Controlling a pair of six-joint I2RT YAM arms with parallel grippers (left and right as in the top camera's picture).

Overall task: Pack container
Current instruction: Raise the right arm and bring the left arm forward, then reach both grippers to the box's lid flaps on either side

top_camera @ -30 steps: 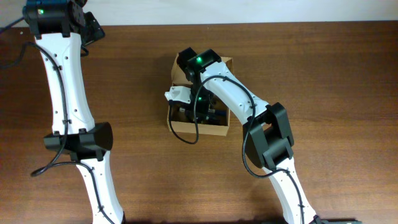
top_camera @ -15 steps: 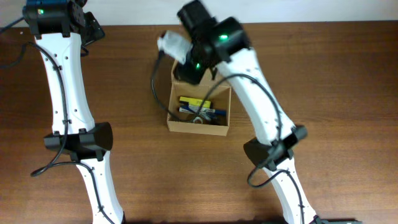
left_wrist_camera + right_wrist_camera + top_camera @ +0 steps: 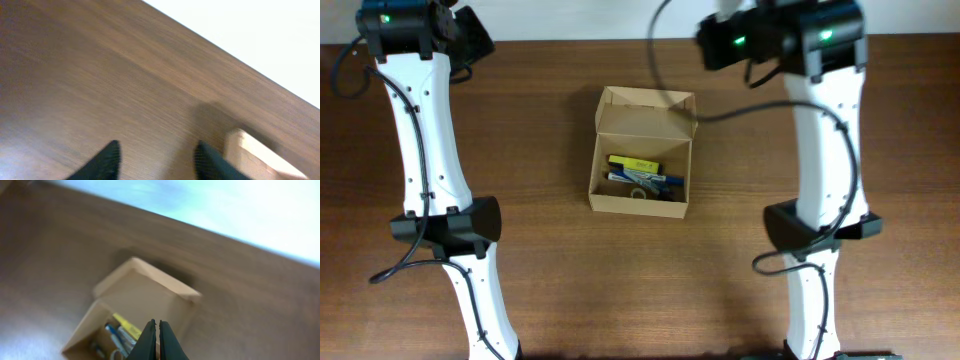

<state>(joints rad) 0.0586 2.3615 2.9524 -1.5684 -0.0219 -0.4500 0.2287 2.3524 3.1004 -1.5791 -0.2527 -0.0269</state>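
Observation:
The container [image 3: 638, 205] is a tan cardboard box in the middle of the table, its hinged lid [image 3: 645, 112] standing open at the back. Yellow and blue pens [image 3: 638, 170] and a small ring lie inside. My right gripper [image 3: 155, 323] hangs high above the box's back right, shut with nothing between its fingers; the right wrist view looks down on the container [image 3: 107, 312] and pens [image 3: 122, 329]. My left gripper [image 3: 157, 152] is at the far back left, open over bare wood, with a corner of the container [image 3: 250, 150] to its right.
The left arm [image 3: 430, 150] stretches along the table's left side. The right arm [image 3: 825, 160] stands at the right, its wrist [image 3: 770, 38] near the back edge. A pale wall lies behind the table's back edge.
My right arm has lifted out of the container and swung up to the back right, uncovering the pens inside. The left gripper has turned and shifted slightly to the right.

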